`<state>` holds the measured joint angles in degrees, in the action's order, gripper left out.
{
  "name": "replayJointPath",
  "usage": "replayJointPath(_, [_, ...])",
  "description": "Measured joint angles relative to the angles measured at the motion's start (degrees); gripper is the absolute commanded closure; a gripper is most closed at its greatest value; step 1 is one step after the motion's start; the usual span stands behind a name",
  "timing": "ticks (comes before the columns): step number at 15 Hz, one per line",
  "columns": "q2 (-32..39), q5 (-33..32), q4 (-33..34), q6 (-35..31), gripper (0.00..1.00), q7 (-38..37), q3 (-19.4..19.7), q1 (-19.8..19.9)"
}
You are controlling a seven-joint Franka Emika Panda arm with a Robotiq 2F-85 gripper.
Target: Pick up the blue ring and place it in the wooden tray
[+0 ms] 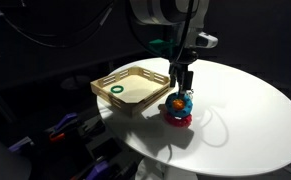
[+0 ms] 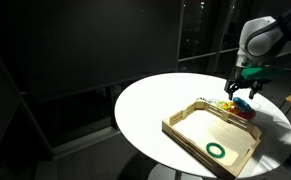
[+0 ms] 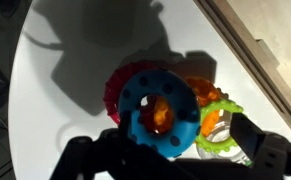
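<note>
The blue ring (image 3: 135, 108) lies on top of a small pile of toy rings on the white table, over the larger red ring (image 3: 113, 92). In both exterior views the pile (image 1: 178, 106) (image 2: 243, 106) sits just beside the wooden tray (image 1: 148, 97) (image 2: 188, 128). My gripper (image 3: 170, 158) is open and hangs right above the pile, one finger on each side of the blue ring, not closed on it. It also shows in both exterior views (image 1: 181, 86) (image 2: 240, 92). The tray's edge crosses the top right of the wrist view (image 3: 270, 60).
A thin dark green ring (image 1: 116, 90) (image 2: 217, 151) lies inside the tray. An orange ring (image 3: 199, 93) and a light green toothed ring (image 3: 223, 128) lie in the pile under the blue one. The round white table (image 1: 245, 110) drops off into dark surroundings.
</note>
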<state>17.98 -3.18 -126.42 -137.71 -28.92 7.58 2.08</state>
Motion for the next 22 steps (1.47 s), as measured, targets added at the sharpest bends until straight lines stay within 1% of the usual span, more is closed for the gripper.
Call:
replayJointPath(6, [1.6,0.0,0.3,0.0,0.00,-0.9,0.6,-1.2])
replayJointPath(7, [1.8,0.0,0.3,0.0,0.01,-1.0,0.7,-1.3])
replayJointPath(9, [2.0,0.0,0.3,0.0,0.08,-1.1,0.8,-1.4])
replayJointPath(10, [2.0,0.0,0.4,0.0,0.12,-1.1,0.9,-1.5])
replayJointPath(11, [2.1,0.0,0.4,0.0,0.12,-1.2,1.0,-1.6])
replayJointPath(12, [2.1,0.0,0.4,0.0,0.16,-1.2,1.0,-1.6])
replayJointPath(13, [2.1,0.0,0.4,0.0,0.15,-1.2,1.1,-1.7])
replayJointPath(14, [2.1,0.0,0.4,0.0,0.18,-1.2,1.2,-1.7])
replayJointPath(15, [2.1,0.0,0.4,0.0,0.18,-1.3,1.2,-1.7])
replayJointPath(16, [2.1,0.0,0.4,0.0,0.22,-1.3,1.2,-1.7])
replayJointPath(17, [2.2,0.0,0.4,0.0,0.21,-1.3,1.3,-1.7])
replayJointPath(19, [2.3,0.0,0.4,0.0,0.27,-1.3,1.3,-1.7])
replayJointPath(20, [2.4,0.0,0.5,0.0,0.34,-1.3,1.4,-1.7])
replayJointPath(22, [2.6,0.0,0.5,0.0,0.36,-1.3,1.4,-1.8])
